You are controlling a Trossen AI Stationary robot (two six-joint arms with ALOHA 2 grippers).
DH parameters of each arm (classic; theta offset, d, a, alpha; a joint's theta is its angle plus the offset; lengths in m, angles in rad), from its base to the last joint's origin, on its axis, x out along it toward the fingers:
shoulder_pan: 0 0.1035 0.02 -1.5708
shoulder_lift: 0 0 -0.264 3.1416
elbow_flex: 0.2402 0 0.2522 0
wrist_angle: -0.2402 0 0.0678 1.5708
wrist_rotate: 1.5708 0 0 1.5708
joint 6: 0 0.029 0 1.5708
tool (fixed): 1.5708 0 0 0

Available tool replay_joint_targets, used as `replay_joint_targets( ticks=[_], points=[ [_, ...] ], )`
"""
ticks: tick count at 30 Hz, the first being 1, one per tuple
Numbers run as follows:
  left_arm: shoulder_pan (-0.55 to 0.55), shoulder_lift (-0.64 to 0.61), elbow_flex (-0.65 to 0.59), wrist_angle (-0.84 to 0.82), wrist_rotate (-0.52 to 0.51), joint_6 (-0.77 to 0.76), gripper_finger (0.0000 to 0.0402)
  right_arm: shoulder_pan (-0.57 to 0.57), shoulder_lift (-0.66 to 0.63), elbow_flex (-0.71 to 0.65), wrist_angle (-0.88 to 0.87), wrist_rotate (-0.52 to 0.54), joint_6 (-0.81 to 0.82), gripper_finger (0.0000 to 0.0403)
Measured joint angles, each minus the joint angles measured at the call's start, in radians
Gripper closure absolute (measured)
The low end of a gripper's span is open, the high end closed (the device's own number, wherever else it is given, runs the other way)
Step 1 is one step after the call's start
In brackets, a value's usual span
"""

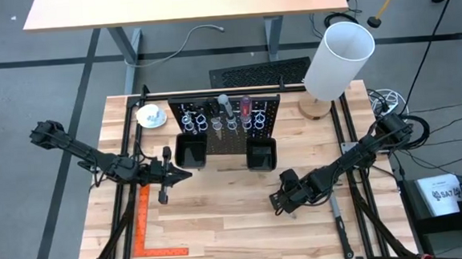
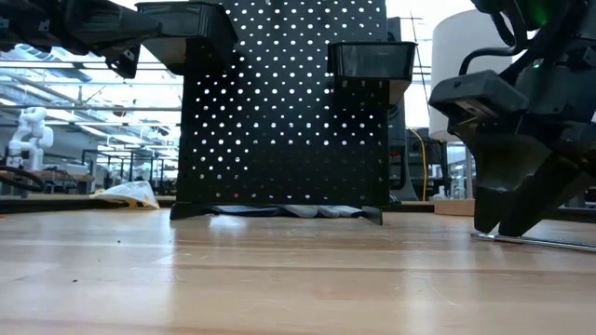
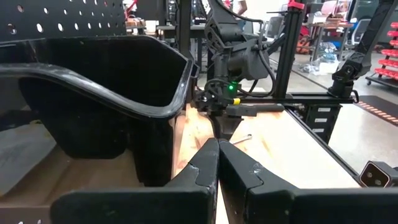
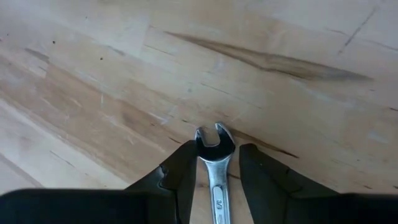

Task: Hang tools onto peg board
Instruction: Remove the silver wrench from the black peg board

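The black peg board point(image 1: 229, 121) stands at the table's far middle, with wire rings, a dark-handled screwdriver point(image 1: 225, 106) and a red-handled one point(image 1: 246, 105) in them, and two black bins point(image 1: 191, 152) point(image 1: 261, 153). My right gripper point(image 4: 216, 171) is open, low over the table's right middle point(image 1: 286, 200), its fingers on either side of a silver wrench point(image 4: 216, 163) that lies flat on the wood; the wrench also shows in the low view point(image 2: 535, 241). My left gripper point(image 3: 217, 149) is shut and empty, beside the left bin point(image 3: 93, 99), just near of it point(image 1: 166, 178). My right gripper comes at the wrench from above, pointing steeply down, its fingers on either side of the shaft. One finger's point(image 4: 183, 171) inner side lies against the wrench's open-ended head point(image 4: 200, 144). The other finger point(image 4: 255, 171) stands apart from it. The wrench lies flat on the table.
An orange L-square point(image 1: 145, 227) lies at the near left. A white cylinder point(image 1: 337, 59) on a wooden base stands at the far right, a white crumpled thing point(image 1: 150, 115) left of the peg board. A grey rod-like thing point(image 1: 335, 208) lies by the right rail.
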Motion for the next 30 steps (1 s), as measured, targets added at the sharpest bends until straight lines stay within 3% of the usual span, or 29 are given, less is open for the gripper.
replay_joint_targets(
  ticks=[13, 23, 30],
  points=[
    [0.000, 0.000, 0.000, -0.001, 0.000, -0.021, 0.0388, -0.001, 0.000, 0.000, -0.049, 0.009, 0.018, 0.0287],
    [0.000, 0.000, 0.000, -0.001, 0.000, -0.021, 0.0388, -0.001, -0.004, -0.002, -0.066, 0.007, 0.019, 0.0320],
    [0.000, 0.000, 0.000, -0.005, 0.000, -0.021, 0.0388, 0.000, -0.047, -0.008, -0.070, 0.035, -0.049, 0.0322]
  ],
)
